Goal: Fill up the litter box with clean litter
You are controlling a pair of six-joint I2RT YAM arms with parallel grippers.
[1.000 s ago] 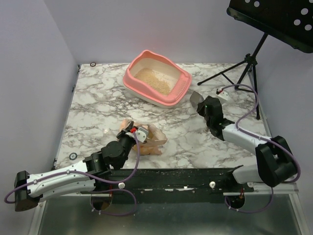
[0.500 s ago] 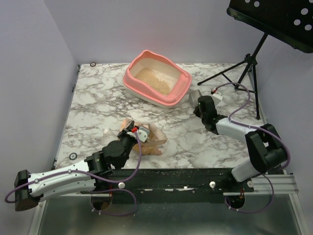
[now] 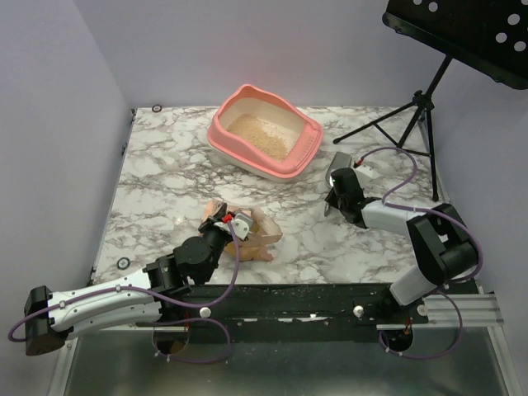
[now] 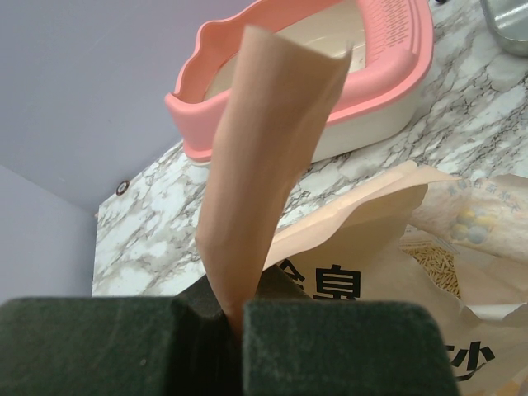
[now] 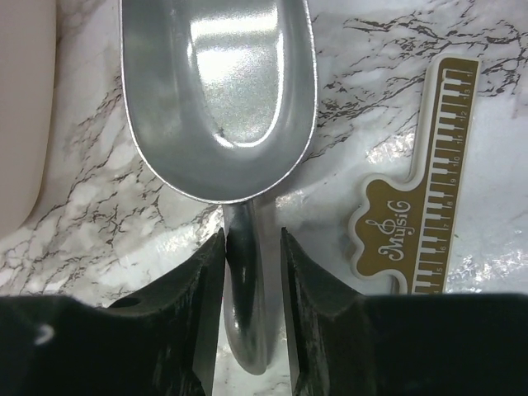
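A pink litter box (image 3: 221,124) is sitting at the far middle of the table (image 3: 165,181), holding a patch of beige litter (image 3: 257,136). The left pincer (image 4: 235,318) is clamping an upright paper flap (image 4: 264,148) of the bag (image 3: 257,239) lying near the front. The right pincer (image 5: 252,243) is straddling the handle (image 5: 246,313) of a metal scoop (image 5: 219,91) right of the box, with its fingers (image 5: 190,313) apart and a slim gap showing.

left arm (image 3: 99,304): stretched low from its base toward the table's middle | left gripper (image 4: 233,318): pads pressed together, a paper flap (image 4: 264,157) pinched between them | right arm (image 3: 388,216): folded at the elbow, forearm laid low | right gripper (image 5: 252,272): fingers held apart around a scoop handle (image 5: 246,322), a gap seen on one side
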